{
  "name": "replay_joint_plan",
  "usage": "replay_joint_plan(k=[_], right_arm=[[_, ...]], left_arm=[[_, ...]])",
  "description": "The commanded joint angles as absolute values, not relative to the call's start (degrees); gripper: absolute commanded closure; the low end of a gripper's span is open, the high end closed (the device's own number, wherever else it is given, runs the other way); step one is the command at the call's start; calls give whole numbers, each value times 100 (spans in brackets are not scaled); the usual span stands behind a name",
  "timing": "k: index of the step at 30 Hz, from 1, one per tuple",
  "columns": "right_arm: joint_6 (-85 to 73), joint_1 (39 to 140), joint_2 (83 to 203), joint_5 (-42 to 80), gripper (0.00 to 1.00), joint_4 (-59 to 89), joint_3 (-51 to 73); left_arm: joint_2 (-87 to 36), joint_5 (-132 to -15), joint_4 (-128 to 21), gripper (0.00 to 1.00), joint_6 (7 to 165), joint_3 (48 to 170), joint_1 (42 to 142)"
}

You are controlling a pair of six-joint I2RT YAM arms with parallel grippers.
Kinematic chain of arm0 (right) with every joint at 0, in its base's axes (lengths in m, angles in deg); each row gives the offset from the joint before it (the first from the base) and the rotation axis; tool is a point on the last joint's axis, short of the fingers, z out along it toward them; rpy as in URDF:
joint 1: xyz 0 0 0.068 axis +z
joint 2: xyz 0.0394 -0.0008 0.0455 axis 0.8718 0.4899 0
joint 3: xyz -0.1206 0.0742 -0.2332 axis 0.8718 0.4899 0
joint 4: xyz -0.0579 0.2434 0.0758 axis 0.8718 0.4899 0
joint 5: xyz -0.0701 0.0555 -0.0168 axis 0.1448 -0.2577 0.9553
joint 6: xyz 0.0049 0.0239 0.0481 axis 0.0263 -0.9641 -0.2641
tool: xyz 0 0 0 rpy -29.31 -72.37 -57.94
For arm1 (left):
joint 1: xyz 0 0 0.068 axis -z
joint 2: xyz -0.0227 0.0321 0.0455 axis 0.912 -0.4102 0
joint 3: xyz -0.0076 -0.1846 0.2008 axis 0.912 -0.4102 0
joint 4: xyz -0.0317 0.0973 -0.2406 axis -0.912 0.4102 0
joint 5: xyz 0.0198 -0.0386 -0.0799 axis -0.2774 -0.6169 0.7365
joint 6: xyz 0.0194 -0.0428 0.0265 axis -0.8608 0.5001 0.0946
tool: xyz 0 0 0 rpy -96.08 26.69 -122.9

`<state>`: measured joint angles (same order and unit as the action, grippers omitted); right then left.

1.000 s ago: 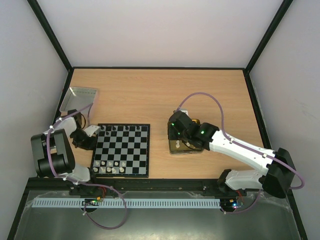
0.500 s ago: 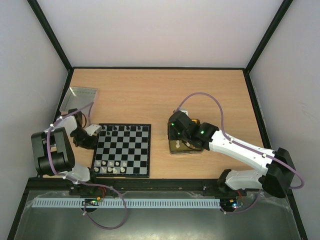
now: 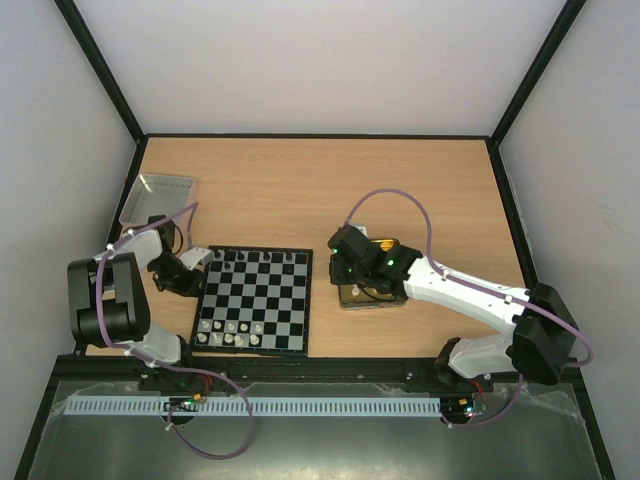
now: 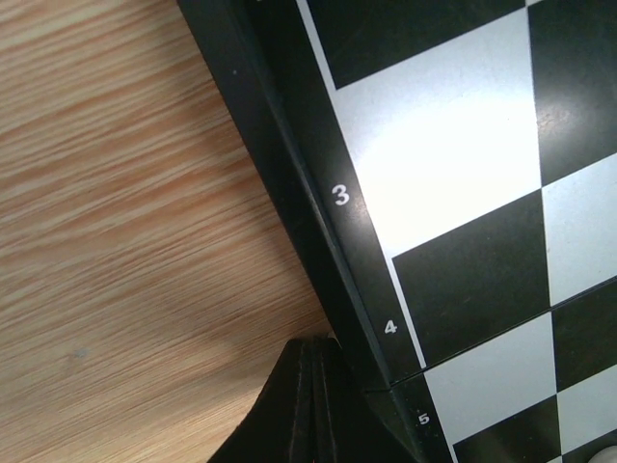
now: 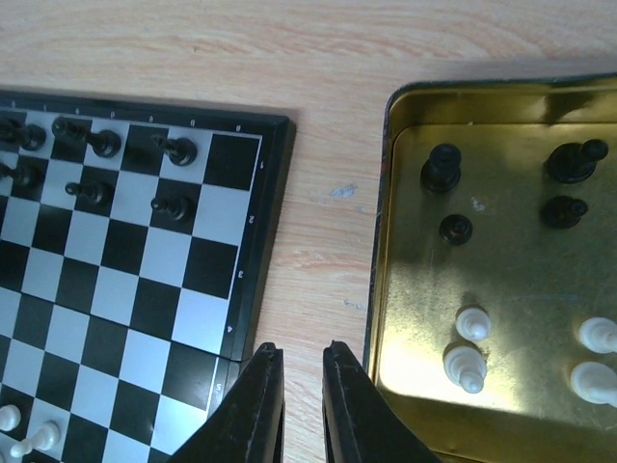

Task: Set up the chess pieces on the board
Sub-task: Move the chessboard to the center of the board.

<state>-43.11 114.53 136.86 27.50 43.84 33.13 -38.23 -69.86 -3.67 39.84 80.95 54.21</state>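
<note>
Left pincer (image 4: 310, 349) closed at board (image 4: 453, 145) edge; right pincer (image 5: 301, 352) narrowly parted over gap between board, tray (image 5: 511, 280).

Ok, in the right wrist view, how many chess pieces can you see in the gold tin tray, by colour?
Tiny black chess pieces: 4
Tiny cream-white chess pieces: 4
Total: 8 visible in the gold square tin tray, which is cut off at the frame's right edge.

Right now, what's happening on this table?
The left pincer, shut, sits at the board's left edge. The right pincer hangs empty, slightly open, over the table between the board and the gold tray. Some chess pieces already stand at both ends of the board; black and white ones wait in the tray.
</note>
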Motion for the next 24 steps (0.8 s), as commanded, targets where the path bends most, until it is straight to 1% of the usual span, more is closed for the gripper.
replay_joint_plan(k=[1, 5, 6, 8, 10, 19, 24], right_arm=[[-4248, 11677, 13963, 2671, 88, 4350, 3366], [-4261, 11802, 14255, 2596, 89, 4279, 3413], [-4249, 11822, 14335, 2598, 92, 4268, 3422], [-4258, 11836, 14478, 2611, 96, 4265, 3423], [-4259, 11832, 14592, 2668, 98, 4306, 3396], [-4241, 11838, 15162, 2563, 98, 4066, 3389], [-4181, 11841, 15634, 2560, 98, 3936, 3164]], left_arm=[[-3936, -6811, -324, 98, 4061, 8138, 5528], [-3965, -6798, -359, 98, 4054, 8133, 5541], [-3976, -6792, -368, 98, 4048, 8133, 5549], [-3981, -6781, -378, 98, 4039, 8125, 5551], [-3966, -6760, -387, 98, 4022, 8111, 5555], [-3985, -6675, -431, 98, 3942, 8078, 5553], [-3968, -6658, -416, 98, 3906, 8085, 5596]])
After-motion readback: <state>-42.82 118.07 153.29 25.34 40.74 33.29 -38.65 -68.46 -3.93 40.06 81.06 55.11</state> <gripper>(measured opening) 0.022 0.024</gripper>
